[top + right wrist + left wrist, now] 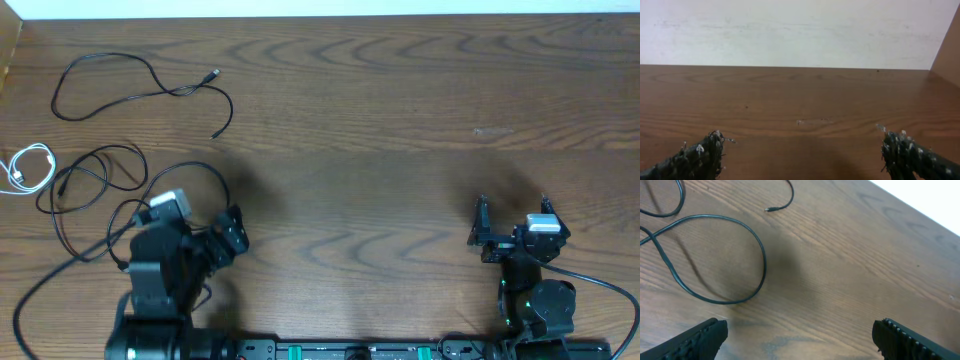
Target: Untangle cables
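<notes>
Three cables lie on the left part of the table (400, 120), and neither of your grippers has hold of any of them. The far black cable (150, 75) is spread out near the far left corner, well apart from the other two, with both of its plug ends on the side toward the middle of the table. The white cable (30, 168) sits in a small coil at the left edge. Just beside it begins the near black cable (100, 152), which runs in several loose loops toward your left arm; from overhead you cannot tell whether white and black touch there.

Your left gripper (238, 238) hangs above bare wood just right of the near black cable's last loop, its jaws spread wide and nothing between them. In the left wrist view that loop lies ahead and to the left of the fingers (700, 337), clear of them, and one plug end of the far black cable shows beyond it.

Your right gripper (512, 205) is on the other side of the table, well apart from all three cables, jaws equally wide and empty. Its own camera shows only wood and the pale wall (800, 30).
</notes>
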Tool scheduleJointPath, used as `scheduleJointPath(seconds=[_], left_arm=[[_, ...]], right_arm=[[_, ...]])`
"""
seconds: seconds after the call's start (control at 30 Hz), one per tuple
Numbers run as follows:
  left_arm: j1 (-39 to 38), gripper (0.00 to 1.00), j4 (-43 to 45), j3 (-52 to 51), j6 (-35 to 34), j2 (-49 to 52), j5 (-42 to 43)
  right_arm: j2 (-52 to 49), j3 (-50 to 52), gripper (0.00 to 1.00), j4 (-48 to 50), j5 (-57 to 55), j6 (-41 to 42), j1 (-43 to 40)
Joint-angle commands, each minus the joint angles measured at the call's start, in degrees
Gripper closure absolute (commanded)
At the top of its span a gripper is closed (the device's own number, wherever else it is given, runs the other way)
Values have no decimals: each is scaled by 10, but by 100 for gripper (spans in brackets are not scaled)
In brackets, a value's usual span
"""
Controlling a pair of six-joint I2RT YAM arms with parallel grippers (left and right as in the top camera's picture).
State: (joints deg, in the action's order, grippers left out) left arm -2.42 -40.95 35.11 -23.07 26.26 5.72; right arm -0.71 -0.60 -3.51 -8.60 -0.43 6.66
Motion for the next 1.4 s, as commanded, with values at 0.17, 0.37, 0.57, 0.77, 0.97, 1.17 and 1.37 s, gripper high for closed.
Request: scheduleJointPath(seconds=[0.17, 0.37, 0.57, 0.77, 0.97, 1.17, 1.37], left_arm=[[-1, 2, 1, -86, 17, -112, 3], [-1, 2, 54, -144, 85, -165, 31], [-1, 1, 135, -190, 145, -197, 59], [-1, 1, 216, -225, 160, -219, 58], [-1, 1, 291, -273, 160, -250, 60], [-1, 1, 312, -289, 226, -262, 94], [-1, 2, 323, -304, 241, -262, 92]], right_arm=[[4, 3, 1, 0, 0, 6, -3], [4, 3, 1, 0, 0, 6, -3], [4, 3, 1, 0, 0, 6, -3], [4, 3, 1, 0, 0, 6, -3], [4, 3, 1, 0, 0, 6, -3], [4, 3, 1, 0, 0, 6, -3], [4, 3, 1, 0, 0, 6, -3]])
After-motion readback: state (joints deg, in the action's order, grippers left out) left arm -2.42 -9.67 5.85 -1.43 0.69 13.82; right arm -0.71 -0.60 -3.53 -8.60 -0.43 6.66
